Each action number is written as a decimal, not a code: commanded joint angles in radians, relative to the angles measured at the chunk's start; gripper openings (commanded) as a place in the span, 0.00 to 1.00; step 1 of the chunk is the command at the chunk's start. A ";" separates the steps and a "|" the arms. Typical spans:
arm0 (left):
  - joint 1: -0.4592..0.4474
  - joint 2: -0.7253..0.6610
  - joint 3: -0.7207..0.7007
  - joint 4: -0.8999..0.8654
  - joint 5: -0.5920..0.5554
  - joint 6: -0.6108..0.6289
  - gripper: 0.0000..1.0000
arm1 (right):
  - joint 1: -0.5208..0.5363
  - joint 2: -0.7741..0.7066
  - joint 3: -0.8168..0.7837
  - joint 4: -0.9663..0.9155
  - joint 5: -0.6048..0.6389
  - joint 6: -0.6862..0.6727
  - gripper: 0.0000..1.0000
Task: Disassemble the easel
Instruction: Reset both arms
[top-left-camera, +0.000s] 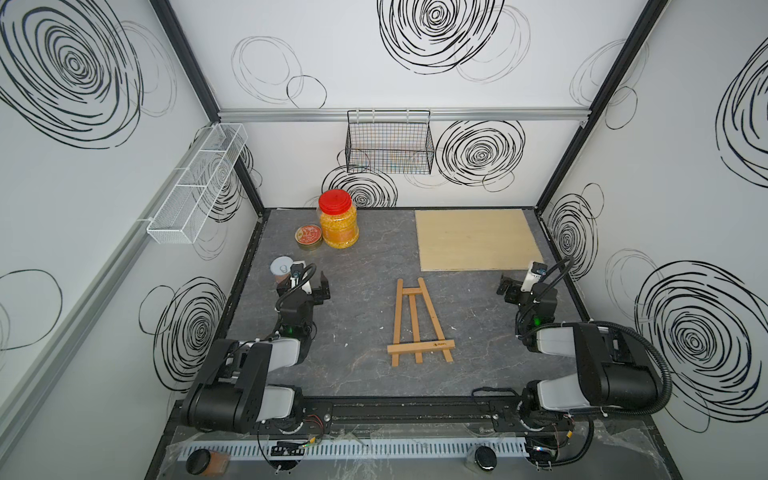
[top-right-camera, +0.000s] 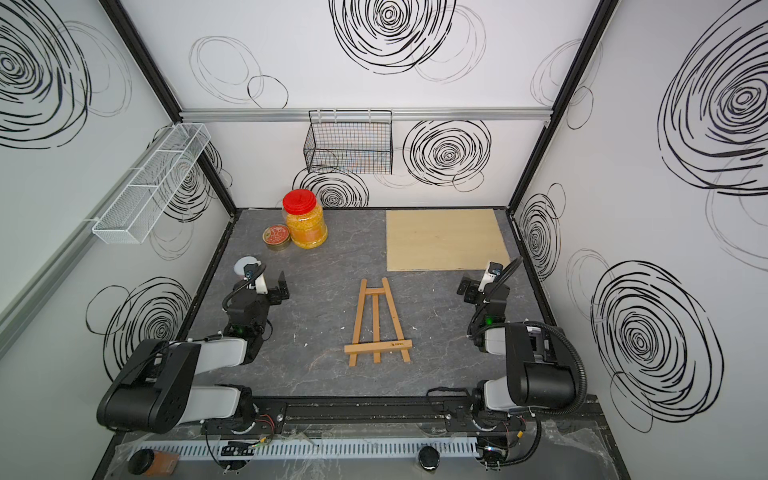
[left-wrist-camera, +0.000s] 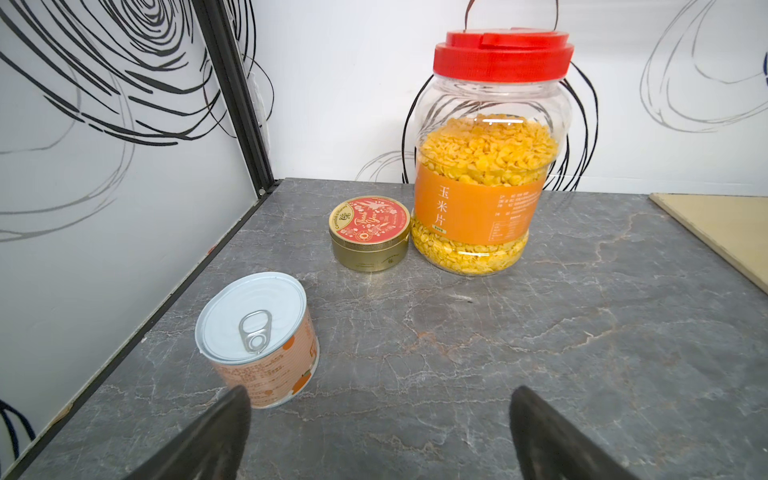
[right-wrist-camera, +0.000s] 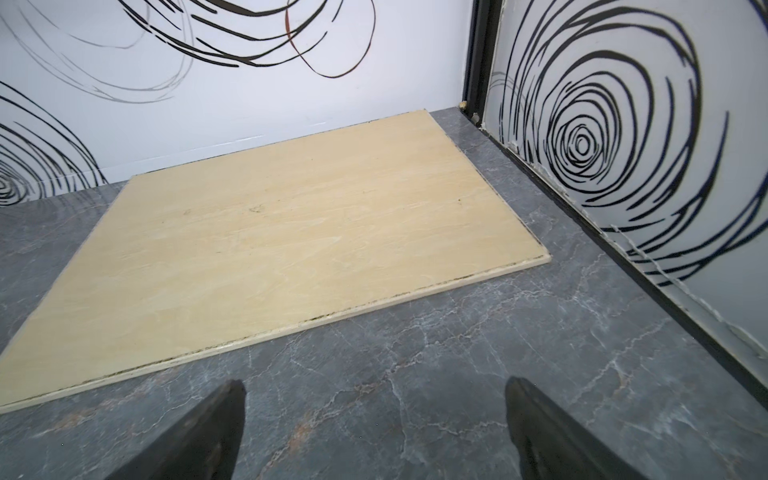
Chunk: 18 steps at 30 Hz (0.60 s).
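Easel (top-left-camera: 414, 322) flat on the table (top-left-camera: 353, 291), both grippers wide and empty.
The easel lies in the middle of the grey table, its ledge strip at the end nearer the arm bases, with nothing touching it. The left gripper (left-wrist-camera: 379, 392) hangs spread wide beside a can (left-wrist-camera: 257, 332). The right gripper (right-wrist-camera: 374, 383) is equally wide, near the pale board (right-wrist-camera: 291, 232).

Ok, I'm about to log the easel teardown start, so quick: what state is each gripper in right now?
Left gripper: open, holding nothing.
Right gripper: open, holding nothing.
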 joint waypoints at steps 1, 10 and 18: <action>-0.010 0.055 -0.017 0.210 0.017 0.032 0.99 | 0.028 0.013 0.041 -0.014 0.064 -0.018 1.00; 0.004 0.071 0.026 0.141 0.044 0.025 0.99 | 0.030 0.013 0.043 -0.014 0.064 -0.018 1.00; 0.002 0.070 0.024 0.143 0.040 0.026 0.99 | 0.030 0.013 0.042 -0.014 0.064 -0.018 1.00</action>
